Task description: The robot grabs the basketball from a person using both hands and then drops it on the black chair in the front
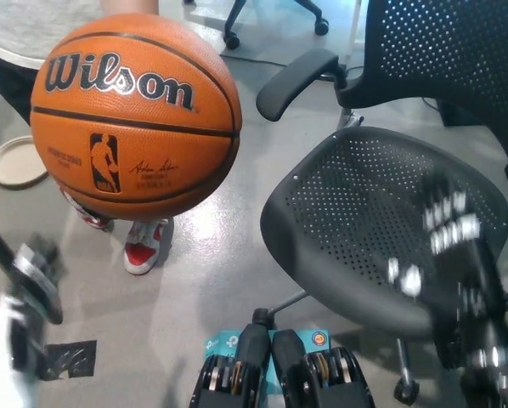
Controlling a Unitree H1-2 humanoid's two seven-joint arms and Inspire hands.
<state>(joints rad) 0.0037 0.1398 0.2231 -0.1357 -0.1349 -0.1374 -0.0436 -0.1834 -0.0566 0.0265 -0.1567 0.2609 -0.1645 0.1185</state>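
An orange Wilson basketball (135, 115) fills the upper left, held up in front of a person in a white shirt (25, 25). The person's grip on it is hidden behind the ball. The black mesh office chair (364, 221) stands at the right, its seat bare. My white left hand (20, 297) is a motion-blurred shape at the lower left, below the ball and apart from it. My black right hand (454, 263) is blurred over the chair seat's right side. Its fingers are spread and it holds nothing.
The person's red and white shoes (143, 246) stand on the grey floor under the ball. A beige round dish (16, 161) lies at the far left. Another chair's wheeled base (271, 21) shows at the top. A black tape mark (67, 359) is on the floor.
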